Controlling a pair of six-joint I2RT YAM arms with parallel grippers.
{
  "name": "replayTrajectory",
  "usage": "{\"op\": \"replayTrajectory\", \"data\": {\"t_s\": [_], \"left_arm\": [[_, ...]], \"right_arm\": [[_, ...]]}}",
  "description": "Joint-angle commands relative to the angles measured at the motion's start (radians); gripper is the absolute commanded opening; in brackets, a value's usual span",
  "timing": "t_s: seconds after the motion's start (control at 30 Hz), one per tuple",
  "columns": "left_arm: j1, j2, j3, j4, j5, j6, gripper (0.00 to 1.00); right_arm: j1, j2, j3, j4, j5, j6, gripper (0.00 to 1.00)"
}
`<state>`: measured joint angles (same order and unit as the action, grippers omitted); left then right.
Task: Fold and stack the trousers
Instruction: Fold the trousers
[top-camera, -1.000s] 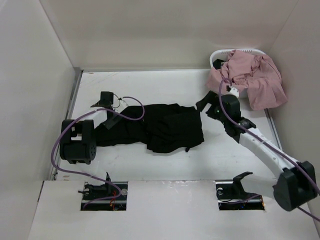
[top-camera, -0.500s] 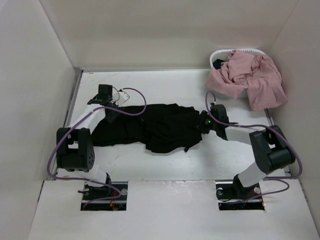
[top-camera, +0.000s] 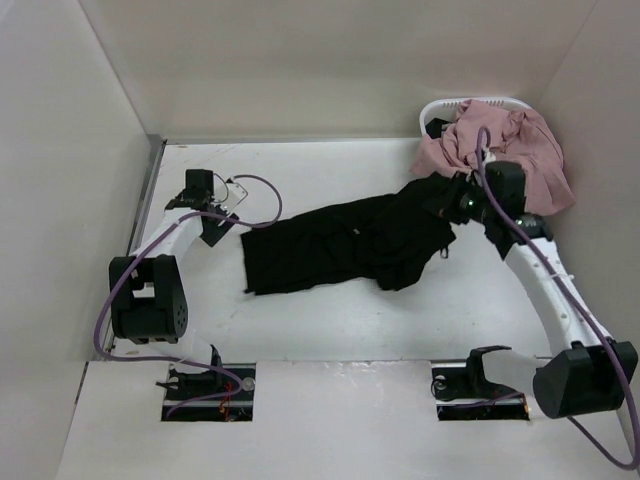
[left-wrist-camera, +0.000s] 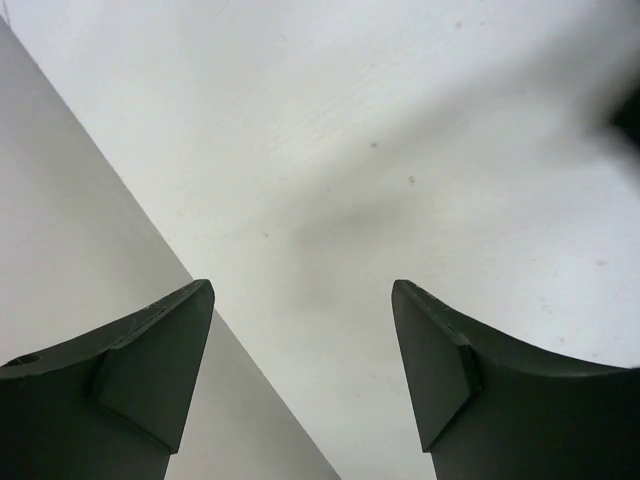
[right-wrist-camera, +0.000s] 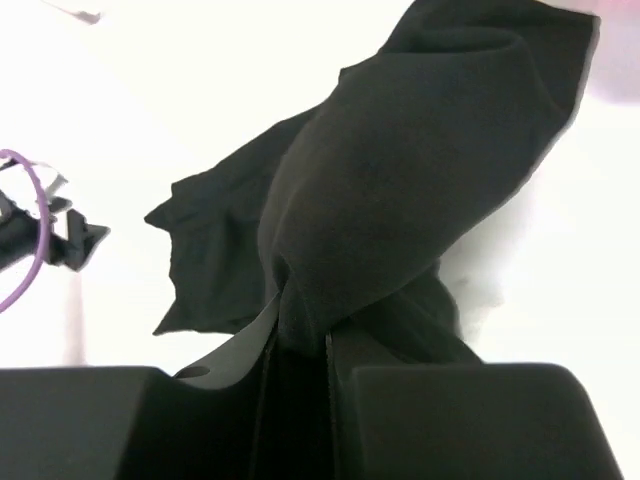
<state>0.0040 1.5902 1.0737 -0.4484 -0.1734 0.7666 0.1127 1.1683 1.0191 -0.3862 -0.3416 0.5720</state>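
Right gripper (top-camera: 458, 203) pinched narrow on the trousers' (top-camera: 340, 245) right end, right of centre in the top view (wrist view shows fabric bunched between the jaws). Long axis runs diagonally down-left across the table (top-camera: 330, 170). Left gripper (left-wrist-camera: 302, 290) jaws wide, holding nothing, sits near the free left end, up-left of it. It looks like the nearer arm for that grab.
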Motion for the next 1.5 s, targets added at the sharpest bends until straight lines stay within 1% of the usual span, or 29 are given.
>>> {"op": "replayTrajectory", "data": {"t_s": [0.0, 0.07, 0.1, 0.17, 0.27, 0.33, 0.43, 0.5, 0.6, 0.67, 0.7, 0.73, 0.8, 0.87, 0.97, 1.07, 1.13, 1.23, 1.3, 1.37, 1.43, 1.47], "left_arm": [[-0.026, 0.007, 0.017, 0.007, 0.011, -0.023, 0.71], [-0.034, 0.01, 0.02, 0.01, 0.011, -0.026, 0.71], [-0.035, 0.011, 0.023, 0.01, 0.011, -0.029, 0.71], [-0.037, 0.013, 0.026, 0.01, 0.012, -0.033, 0.72], [-0.032, 0.01, 0.025, 0.01, 0.015, -0.038, 0.72], [-0.028, 0.007, 0.022, 0.013, 0.015, -0.041, 0.72], [-0.005, -0.006, 0.011, 0.013, 0.022, -0.043, 0.72], [0.012, -0.015, 0.003, 0.013, 0.025, -0.041, 0.72], [0.041, -0.026, -0.006, 0.014, 0.034, -0.038, 0.72], [0.061, -0.029, -0.006, 0.014, 0.04, -0.036, 0.72], [0.069, -0.029, -0.004, 0.016, 0.041, -0.041, 0.72], [0.076, -0.029, -0.001, 0.017, 0.044, -0.043, 0.72], [0.081, -0.029, 0.005, 0.017, 0.046, -0.049, 0.72], [0.077, -0.029, 0.008, 0.017, 0.046, -0.052, 0.72], [0.064, -0.048, 0.017, 0.019, 0.043, -0.061, 0.71], [0.0, -0.111, 0.028, 0.002, 0.066, -0.09, 0.71], [-0.092, -0.175, 0.022, -0.018, 0.109, -0.096, 0.72], [-0.292, -0.26, 0.012, -0.039, 0.184, -0.122, 0.73], [-0.418, -0.253, 0.044, -0.065, 0.221, -0.174, 0.72], [-0.536, -0.21, 0.092, -0.085, 0.293, -0.26, 0.71], [-0.644, -0.167, 0.124, -0.104, 0.382, -0.334, 0.7], [-0.695, -0.148, 0.135, -0.116, 0.418, -0.358, 0.69]], "right_arm": [[0.04, 0.023, 0.264, -0.391, 0.14, -0.253, 0.0], [0.125, 0.088, 0.398, -0.491, 0.229, -0.293, 0.0], [0.194, 0.146, 0.48, -0.538, 0.287, -0.3, 0.0], [0.306, 0.244, 0.583, -0.58, 0.355, -0.297, 0.0], [0.478, 0.413, 0.712, -0.591, 0.447, -0.268, 0.01], [0.564, 0.52, 0.763, -0.58, 0.487, -0.255, 0.02], [0.667, 0.663, 0.802, -0.566, 0.495, -0.248, 0.03], [0.716, 0.732, 0.8, -0.559, 0.489, -0.244, 0.04], [0.805, 0.798, 0.793, -0.537, 0.483, -0.245, 0.09], [0.859, 0.823, 0.806, -0.514, 0.464, -0.245, 0.21], [0.88, 0.83, 0.815, -0.501, 0.44, -0.248, 0.34], [0.897, 0.832, 0.822, -0.478, 0.409, -0.248, 0.53], [0.914, 0.815, 0.822, -0.433, 0.34, -0.238, 1.0], [0.916, 0.768, 0.803, -0.378, 0.274, -0.23, 1.0], [0.893, 0.628, 0.719, -0.275, 0.222, -0.224, 1.0], [0.754, 0.446, 0.566, -0.176, 0.234, -0.183, 1.0], [0.622, 0.366, 0.454, -0.145, 0.275, -0.127, 1.0], [0.436, 0.33, 0.29, -0.056, 0.349, -0.08, 1.0], [0.367, 0.365, 0.228, 0.005, 0.352, -0.074, 1.0], [0.316, 0.418, 0.179, 0.07, 0.311, -0.055, 1.0], [0.299, 0.458, 0.112, 0.119, 0.29, -0.031, 1.0], [0.296, 0.471, 0.075, 0.124, 0.286, -0.012, 0.98]]}}
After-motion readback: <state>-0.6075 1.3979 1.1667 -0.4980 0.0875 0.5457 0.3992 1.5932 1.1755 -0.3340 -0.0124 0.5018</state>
